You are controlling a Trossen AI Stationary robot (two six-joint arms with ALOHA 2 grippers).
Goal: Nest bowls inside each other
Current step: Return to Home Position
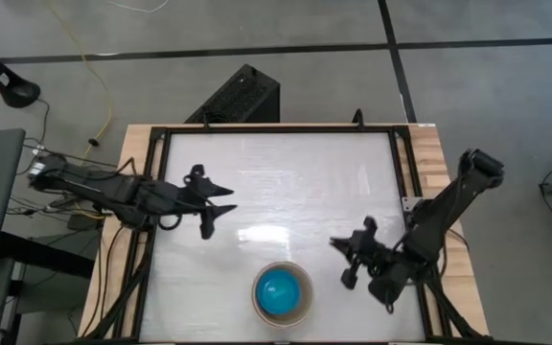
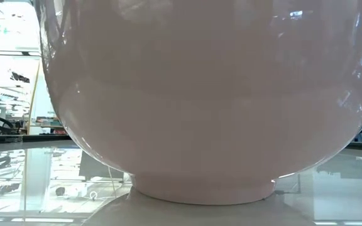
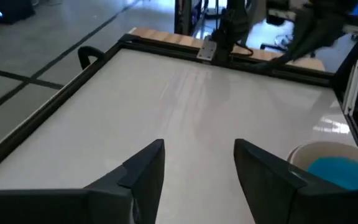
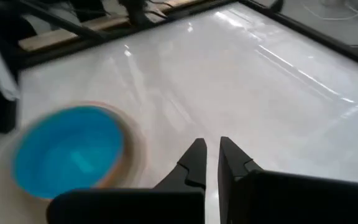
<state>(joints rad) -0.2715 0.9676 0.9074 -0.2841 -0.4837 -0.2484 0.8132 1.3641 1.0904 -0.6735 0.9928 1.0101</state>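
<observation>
The bowls stand nested in one stack near the table's front edge, about the middle. A teal-blue bowl lies innermost, a grey-beige rim runs around it, and a cream-white bowl is outermost. In the low view the stack's outer wall fills the picture and stands on its foot ring. My left gripper hovers open, left of and beyond the stack. My right gripper hangs shut to the stack's right. Neither touches a bowl.
The white tabletop has a black frame along its edges and wooden strips outside it. A black box lies on the floor beyond the far edge. The bare tabletop stretches beyond the stack.
</observation>
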